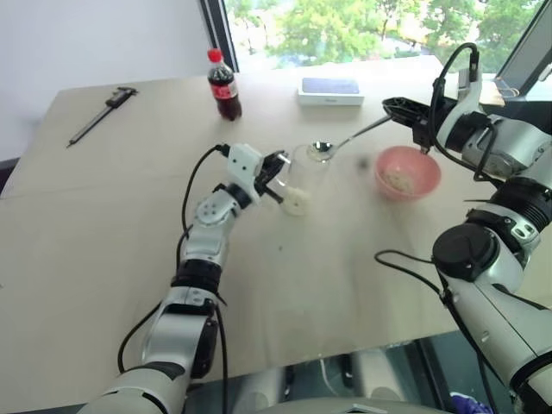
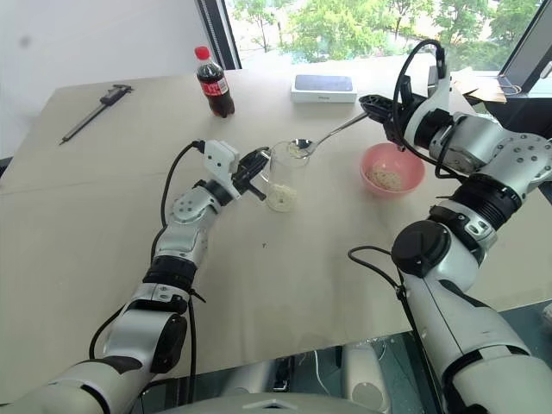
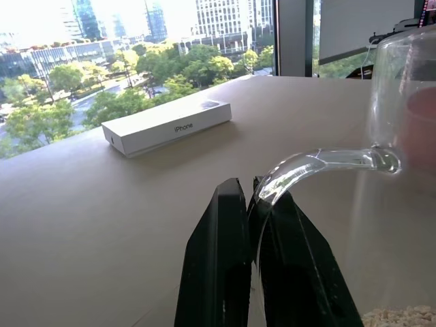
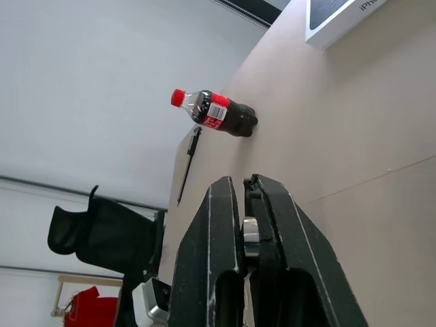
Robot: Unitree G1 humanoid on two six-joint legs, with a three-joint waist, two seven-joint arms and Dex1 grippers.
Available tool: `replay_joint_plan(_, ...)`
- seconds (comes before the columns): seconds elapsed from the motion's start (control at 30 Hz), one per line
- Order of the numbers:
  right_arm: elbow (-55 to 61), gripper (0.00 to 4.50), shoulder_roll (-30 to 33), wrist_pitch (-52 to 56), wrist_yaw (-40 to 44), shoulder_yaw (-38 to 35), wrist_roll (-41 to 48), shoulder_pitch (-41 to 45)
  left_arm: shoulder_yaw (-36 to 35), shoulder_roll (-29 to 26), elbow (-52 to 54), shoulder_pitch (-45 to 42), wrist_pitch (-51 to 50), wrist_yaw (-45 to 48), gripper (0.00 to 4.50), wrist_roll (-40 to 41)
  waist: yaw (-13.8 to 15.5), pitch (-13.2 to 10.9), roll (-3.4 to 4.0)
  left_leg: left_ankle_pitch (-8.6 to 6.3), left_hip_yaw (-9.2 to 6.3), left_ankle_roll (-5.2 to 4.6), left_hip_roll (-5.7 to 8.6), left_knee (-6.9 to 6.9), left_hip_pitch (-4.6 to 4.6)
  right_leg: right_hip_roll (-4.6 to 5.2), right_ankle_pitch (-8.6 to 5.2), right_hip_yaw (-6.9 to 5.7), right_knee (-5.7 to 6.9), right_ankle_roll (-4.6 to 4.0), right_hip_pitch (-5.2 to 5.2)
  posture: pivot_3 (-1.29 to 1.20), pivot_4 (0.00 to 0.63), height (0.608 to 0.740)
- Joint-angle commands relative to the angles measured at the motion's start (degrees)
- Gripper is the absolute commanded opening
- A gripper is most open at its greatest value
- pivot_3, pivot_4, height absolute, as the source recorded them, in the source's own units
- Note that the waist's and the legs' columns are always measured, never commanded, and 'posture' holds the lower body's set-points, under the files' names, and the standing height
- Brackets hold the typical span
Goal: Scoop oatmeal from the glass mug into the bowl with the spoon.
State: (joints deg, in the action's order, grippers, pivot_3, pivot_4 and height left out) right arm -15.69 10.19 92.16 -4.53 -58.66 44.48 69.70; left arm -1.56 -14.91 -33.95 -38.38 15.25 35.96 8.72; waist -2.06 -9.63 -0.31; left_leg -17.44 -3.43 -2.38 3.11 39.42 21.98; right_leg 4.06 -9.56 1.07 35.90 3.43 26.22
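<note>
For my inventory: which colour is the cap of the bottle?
Red; the bottle cap shows best in the right wrist view.

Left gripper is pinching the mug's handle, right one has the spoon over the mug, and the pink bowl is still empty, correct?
Not quite: the pink bowl already holds some oatmeal, as the right eye view shows. The rest stands: the left gripper pinches the glass mug by its handle, and the right gripper holds the spoon over it.
</note>
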Motion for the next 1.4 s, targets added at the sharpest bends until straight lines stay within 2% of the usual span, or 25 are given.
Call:
replay_joint_plan(0.03,1.9,0.00,0.3,0.3,-1.9,-2.1,0.4,1.3,-0.5,1.6,-2.3,-2.9,4.3,-0.2,0.08,0.5,0.1,0.0,0.00,0.00,0.00,0.00,0.00,0.00,0.00,0.00,0.00,0.00,0.00,0.00,0.00,0.00,0.150,0.740)
replay_joint_plan(0.4,2.9,0.00,-1.9,0.3,-8.0,-4.4,5.2,0.6,-0.5,2.9,-9.2,-6.4,8.8,-0.3,0.08,-0.7,0.2,0.0,0.00,0.00,0.00,-0.02,0.01,0.01,0.01,0.01,0.00,0.00,0.02,0.01,-0.01,0.00,0.150,0.740)
replay_joint_plan(0.77,4.9,0.00,-5.1,0.3,-20.1,-12.9,13.1,0.9,-0.5,4.1,-11.9,-7.7,10.6,-0.5,0.08,-1.0,0.2,0.0,0.00,0.00,0.00,-0.02,0.00,0.00,0.04,0.00,0.00,0.00,0.00,0.01,0.00,0.00,0.150,0.740)
replay_joint_plan(1.13,4.6,0.00,-5.0,0.3,-27.8,-16.9,20.3,0.7,-0.7,4.1,-13.5,-8.4,11.1,-0.3,0.08,-1.0,0.0,0.0,0.01,0.01,0.03,-0.04,0.00,0.00,0.03,-0.01,0.00,0.02,0.03,0.01,0.00,0.00,0.150,0.740)
replay_joint_plan(1.4,2.3,0.00,-0.3,-3.3,-30.1,-15.9,25.8,-0.7,-1.0,3.8,-14.7,-8.7,11.5,-0.8,0.08,-1.2,0.1,0.0,0.00,0.01,0.05,-0.06,-0.01,0.00,0.04,-0.01,0.00,0.01,0.01,0.01,-0.01,0.00,0.150,0.740)
